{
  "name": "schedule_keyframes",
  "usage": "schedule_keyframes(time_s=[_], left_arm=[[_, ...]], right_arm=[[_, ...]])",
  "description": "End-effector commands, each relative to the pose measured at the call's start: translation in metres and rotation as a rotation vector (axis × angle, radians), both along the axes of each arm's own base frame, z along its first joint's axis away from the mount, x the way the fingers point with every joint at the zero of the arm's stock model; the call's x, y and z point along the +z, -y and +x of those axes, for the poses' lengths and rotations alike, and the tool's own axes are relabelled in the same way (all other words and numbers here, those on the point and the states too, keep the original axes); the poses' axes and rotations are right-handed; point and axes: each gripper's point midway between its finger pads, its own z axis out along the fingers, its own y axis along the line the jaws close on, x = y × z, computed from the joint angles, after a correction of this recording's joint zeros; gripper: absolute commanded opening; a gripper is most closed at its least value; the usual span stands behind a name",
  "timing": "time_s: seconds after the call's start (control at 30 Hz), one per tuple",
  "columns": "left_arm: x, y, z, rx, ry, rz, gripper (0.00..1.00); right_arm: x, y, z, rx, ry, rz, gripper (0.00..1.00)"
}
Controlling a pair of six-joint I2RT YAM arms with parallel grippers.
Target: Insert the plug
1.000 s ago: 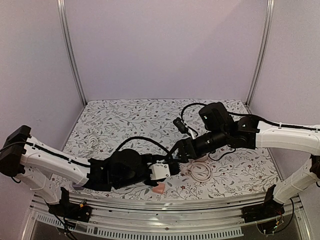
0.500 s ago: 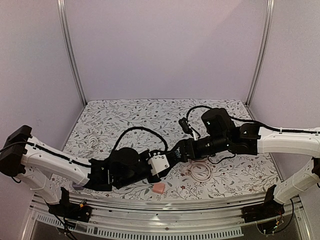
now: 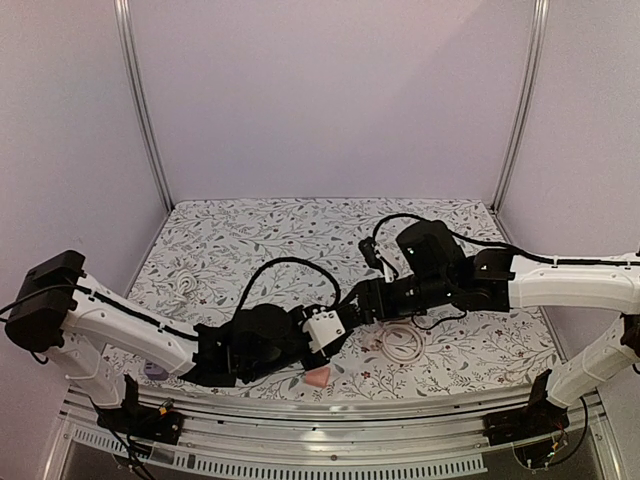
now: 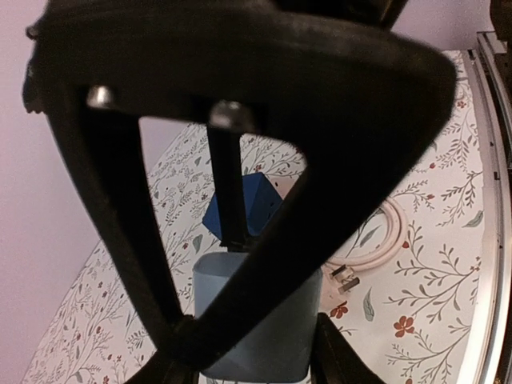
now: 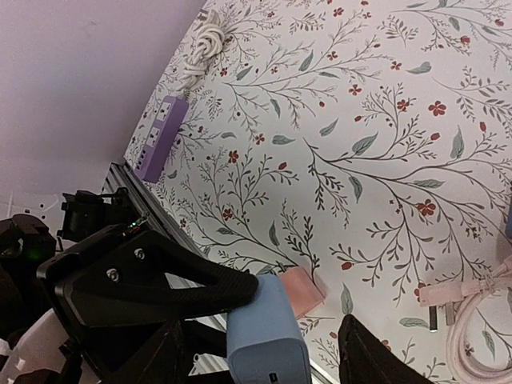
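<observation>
Found the left gripper (image 4: 248, 360) closed hard on a pale, boxy charger (image 4: 256, 316), one finger down each side. Saw the charger held up off the flowered table (image 3: 250, 235), over the near middle of it.

Saw the right gripper (image 3: 352, 311) reaching in from the right, nose to nose with the left one. Saw its fingers (image 5: 368, 356) standing apart, one on either side of the charger's end, with a strip of tabletop showing between the charger and the finger on the right of that wrist view. Judged it open and gripping nothing. Could not tell whether the other finger touched the charger, with the left gripper's black frame in the way.

Spotted the plug (image 4: 344, 280), a small metal-tipped end, lying flat on the table. Traced it to a coiled white cable (image 3: 403, 343) resting just to the right of the held charger, under the right arm. Saw neither gripper touching plug or cable.

Noted a small pink block (image 5: 300, 292) on the table near the front edge, just below the charger. Made out a purple power strip (image 5: 160, 136) well apart at the front left of the table, with a bundle of white cord (image 5: 204, 36) beyond its far end.

Glimpsed a dark blue shape (image 4: 250, 204) behind the charger in the left wrist view; could not tell what it was.
</observation>
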Motion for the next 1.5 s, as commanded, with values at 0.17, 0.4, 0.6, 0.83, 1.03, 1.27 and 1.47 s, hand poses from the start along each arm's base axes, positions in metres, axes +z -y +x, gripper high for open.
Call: schedule_keyframes(time_s=[0.17, 0.4, 0.6, 0.83, 1.03, 1.27, 1.47], left_arm=[[0.019, 0.009, 0.002, 0.018, 0.007, -0.093, 0.00], [0.021, 0.008, 0.003, 0.023, 0.015, -0.093, 0.00], [0.020, 0.009, 0.002, 0.022, 0.014, -0.091, 0.00], [0.021, -0.004, -0.001, 0.043, 0.021, -0.117, 0.63], [0.026, -0.029, 0.003, 0.104, 0.033, -0.147, 0.99], [0.028, -0.054, 0.003, 0.150, 0.012, -0.182, 1.00], [0.023, -0.073, 0.004, 0.192, -0.001, -0.201, 1.00]], right_arm=[[-0.011, 0.002, 0.002, -0.023, -0.009, -0.046, 0.54], [-0.015, 0.002, 0.002, -0.024, -0.019, -0.066, 0.44], [-0.017, 0.001, 0.001, -0.019, -0.024, -0.069, 0.16], [-0.013, 0.000, -0.001, -0.001, -0.026, -0.064, 0.00], [-0.007, 0.008, 0.009, -0.039, 0.024, -0.125, 0.00], [0.003, 0.023, 0.018, -0.070, 0.065, -0.202, 0.00], [0.015, 0.039, 0.032, -0.117, 0.119, -0.265, 0.00]])
